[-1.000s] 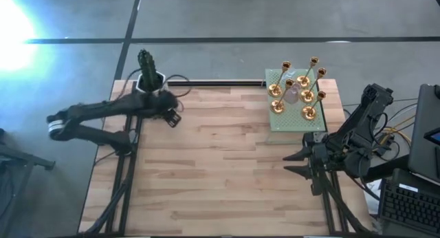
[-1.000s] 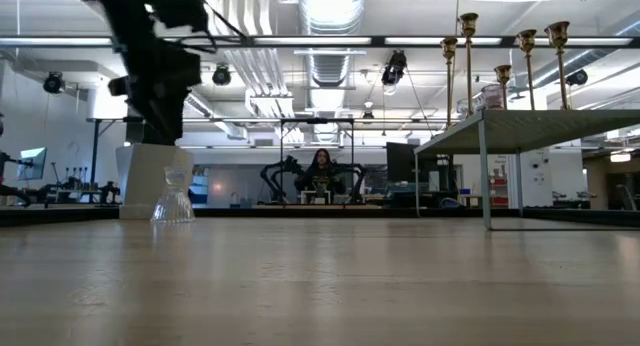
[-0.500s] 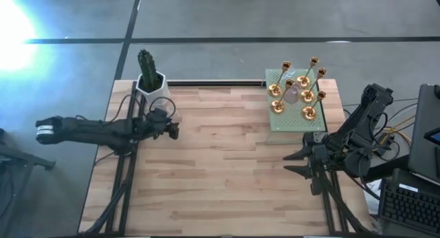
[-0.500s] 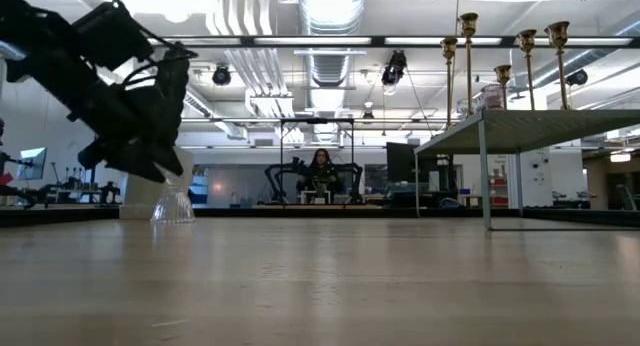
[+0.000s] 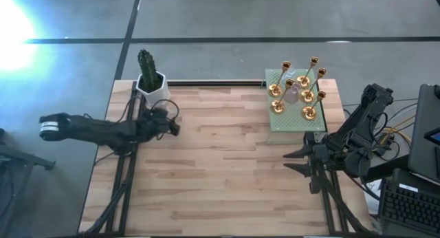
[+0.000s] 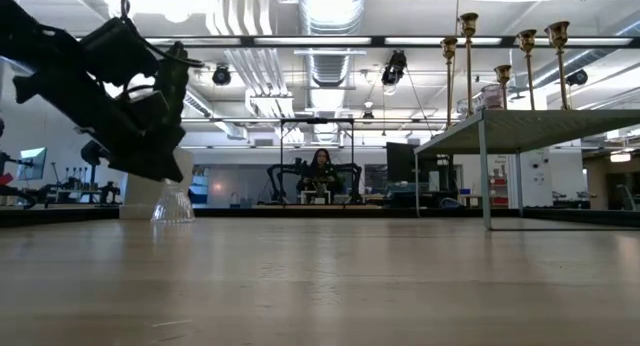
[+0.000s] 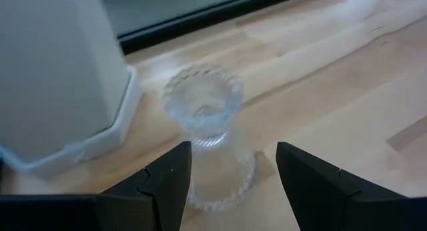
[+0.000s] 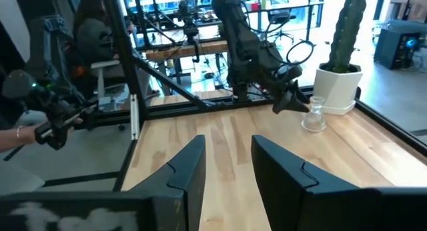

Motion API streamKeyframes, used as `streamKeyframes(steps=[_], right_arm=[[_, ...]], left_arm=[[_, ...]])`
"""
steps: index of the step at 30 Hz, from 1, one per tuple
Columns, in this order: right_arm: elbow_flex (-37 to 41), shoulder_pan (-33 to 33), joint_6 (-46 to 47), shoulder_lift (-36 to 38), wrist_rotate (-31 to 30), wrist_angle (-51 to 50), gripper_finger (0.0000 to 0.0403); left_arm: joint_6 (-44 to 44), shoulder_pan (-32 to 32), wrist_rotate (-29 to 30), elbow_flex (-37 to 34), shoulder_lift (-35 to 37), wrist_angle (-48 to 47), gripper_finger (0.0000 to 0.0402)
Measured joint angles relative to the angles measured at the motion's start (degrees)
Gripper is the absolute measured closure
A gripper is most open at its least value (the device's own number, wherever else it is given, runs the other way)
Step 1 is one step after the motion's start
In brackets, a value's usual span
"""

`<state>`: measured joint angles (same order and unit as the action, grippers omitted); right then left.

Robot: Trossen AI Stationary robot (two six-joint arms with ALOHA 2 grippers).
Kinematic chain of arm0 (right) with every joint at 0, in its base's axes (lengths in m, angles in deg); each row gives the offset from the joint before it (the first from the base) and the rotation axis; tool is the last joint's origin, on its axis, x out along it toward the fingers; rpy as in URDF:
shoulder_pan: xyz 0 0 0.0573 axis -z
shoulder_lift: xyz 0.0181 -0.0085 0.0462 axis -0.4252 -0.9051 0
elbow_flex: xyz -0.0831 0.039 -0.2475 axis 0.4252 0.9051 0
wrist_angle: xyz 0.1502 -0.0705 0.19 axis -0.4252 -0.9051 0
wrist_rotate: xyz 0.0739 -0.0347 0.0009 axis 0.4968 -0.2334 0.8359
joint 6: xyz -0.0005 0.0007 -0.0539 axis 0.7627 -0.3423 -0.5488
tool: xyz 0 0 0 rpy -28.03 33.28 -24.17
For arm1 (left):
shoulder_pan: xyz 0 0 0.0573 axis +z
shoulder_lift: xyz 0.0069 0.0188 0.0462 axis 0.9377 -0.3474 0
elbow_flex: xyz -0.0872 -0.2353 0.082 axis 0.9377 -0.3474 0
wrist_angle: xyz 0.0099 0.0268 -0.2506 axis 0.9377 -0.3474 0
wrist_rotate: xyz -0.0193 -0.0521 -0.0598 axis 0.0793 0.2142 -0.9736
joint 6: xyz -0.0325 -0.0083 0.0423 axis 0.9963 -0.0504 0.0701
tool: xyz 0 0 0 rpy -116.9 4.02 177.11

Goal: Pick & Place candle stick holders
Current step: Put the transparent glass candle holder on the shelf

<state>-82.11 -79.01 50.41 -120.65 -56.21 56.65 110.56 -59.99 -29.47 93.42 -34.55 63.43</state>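
I'm hovering the left gripper (image 7: 230,184) with jaws spread, empty, framing the clear glass holder (image 7: 207,134) standing free on the bench (image 5: 227,162) beside the cactus pot (image 5: 150,83), lined up for a clean approach.

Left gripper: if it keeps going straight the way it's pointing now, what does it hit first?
Most likely the clear glass candle holder, standing upright dead ahead of the open left gripper, in line with the gap between its fingers. The white cactus pot stands beside it, off that line. Depth is hard to judge.

wooden table (image 5: 220,162) | on it: cactus pot (image 5: 150,83); clear glass holder (image 7: 208,141); green stand (image 5: 294,117)
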Motion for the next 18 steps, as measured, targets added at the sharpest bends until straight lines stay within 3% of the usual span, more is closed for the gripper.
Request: streamKeyframes(steps=[18], right_arm=[[0.0, 0.0, -0.7, 0.0, -0.3, 0.0, 0.0279]], left_arm=[[-16.7, 4.6, -0.3, -8.3, -14.9, 42.5, 0.0177]])
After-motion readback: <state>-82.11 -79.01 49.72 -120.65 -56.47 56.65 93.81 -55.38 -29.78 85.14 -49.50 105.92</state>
